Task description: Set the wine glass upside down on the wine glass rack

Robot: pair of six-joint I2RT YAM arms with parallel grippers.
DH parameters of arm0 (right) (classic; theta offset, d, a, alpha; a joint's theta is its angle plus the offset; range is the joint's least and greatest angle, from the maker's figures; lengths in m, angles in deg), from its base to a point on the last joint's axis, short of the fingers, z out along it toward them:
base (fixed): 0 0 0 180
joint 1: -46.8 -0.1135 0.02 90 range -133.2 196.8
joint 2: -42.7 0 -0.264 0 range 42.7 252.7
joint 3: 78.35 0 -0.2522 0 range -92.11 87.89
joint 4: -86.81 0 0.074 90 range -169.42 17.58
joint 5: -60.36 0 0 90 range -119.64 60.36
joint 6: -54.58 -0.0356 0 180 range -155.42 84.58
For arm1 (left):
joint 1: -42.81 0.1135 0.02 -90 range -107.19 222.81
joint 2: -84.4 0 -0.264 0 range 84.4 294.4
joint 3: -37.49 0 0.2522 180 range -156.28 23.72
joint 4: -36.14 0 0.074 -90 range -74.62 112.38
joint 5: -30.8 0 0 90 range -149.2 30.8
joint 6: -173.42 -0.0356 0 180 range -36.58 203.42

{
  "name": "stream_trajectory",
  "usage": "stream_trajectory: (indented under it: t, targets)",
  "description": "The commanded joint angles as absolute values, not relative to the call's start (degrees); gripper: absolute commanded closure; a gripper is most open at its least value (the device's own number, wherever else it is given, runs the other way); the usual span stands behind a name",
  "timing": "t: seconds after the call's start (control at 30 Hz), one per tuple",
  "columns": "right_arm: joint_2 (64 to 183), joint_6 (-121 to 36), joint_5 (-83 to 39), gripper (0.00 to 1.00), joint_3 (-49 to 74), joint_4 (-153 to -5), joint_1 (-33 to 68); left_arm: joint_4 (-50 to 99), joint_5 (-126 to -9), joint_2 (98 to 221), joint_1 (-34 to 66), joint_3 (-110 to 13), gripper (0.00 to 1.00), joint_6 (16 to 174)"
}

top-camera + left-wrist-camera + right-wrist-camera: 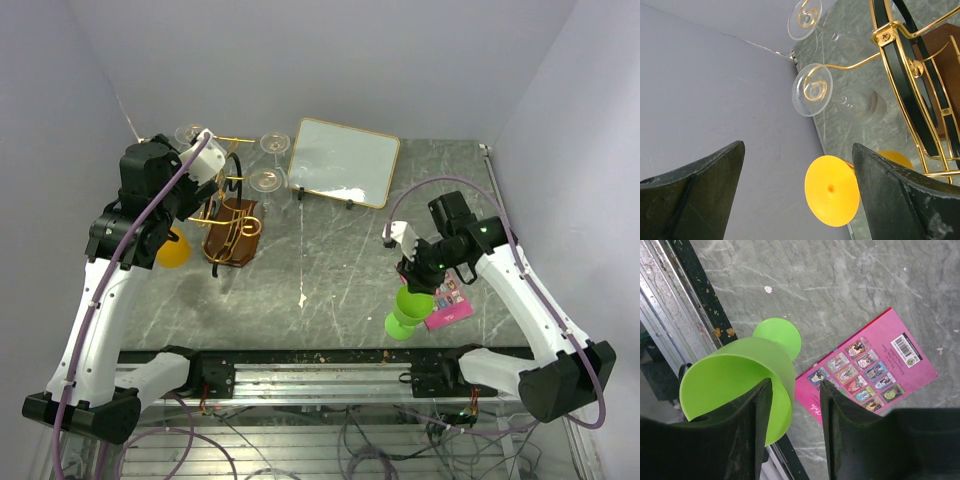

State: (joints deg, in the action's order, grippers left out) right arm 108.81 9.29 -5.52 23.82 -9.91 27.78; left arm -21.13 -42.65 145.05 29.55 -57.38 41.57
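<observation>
A green plastic wine glass (408,308) stands upright near the table's front edge, right of centre. My right gripper (416,276) is over it. In the right wrist view its jaws (796,384) straddle the rim of the green wine glass (740,375): one finger is inside the bowl, the other outside, with a gap left to the wall. The wine glass rack (232,230), gold wire on a brown wooden base, stands at the back left with clear glasses (266,180) on its arms. My left gripper (200,200) hangs open beside the rack (883,36), holding nothing (797,147).
An orange glass (172,250) sits left of the rack, its foot (832,190) facing the left wrist camera. A pink book (450,300) lies right of the green glass. A gold-framed white board (345,160) stands at the back. Walls close in on both sides.
</observation>
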Motion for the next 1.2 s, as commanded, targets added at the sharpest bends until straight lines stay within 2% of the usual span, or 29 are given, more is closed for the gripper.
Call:
stream_trajectory:
  t: [0.0,0.17,0.37,0.6,0.77,1.17]
  targets:
    - [109.5,6.5,-8.5,0.60,25.1,-12.7,25.6,-19.9,-42.1,144.3,29.9,-57.4,0.02,41.0]
    - [109.9,6.2,-9.0,0.73,25.1,-13.2,24.7,-19.8,-42.0,144.3,29.9,-57.2,0.02,41.1]
    - [110.2,8.0,-9.8,0.99,24.4,-14.1,24.5,-20.1,-42.4,144.6,29.9,-58.2,0.00,42.3]
    - [110.4,11.2,-6.4,1.00,18.2,-14.0,24.5,-19.5,-42.2,145.0,29.9,-58.6,0.01,44.8]
    - [109.9,10.2,-5.5,1.00,12.9,-20.1,24.5,-19.0,-44.3,145.2,29.9,-59.8,0.01,48.6]
    - [111.8,-3.4,-4.0,1.00,-2.0,-38.0,24.5,-19.2,-62.0,148.1,29.9,-66.4,0.01,64.7]
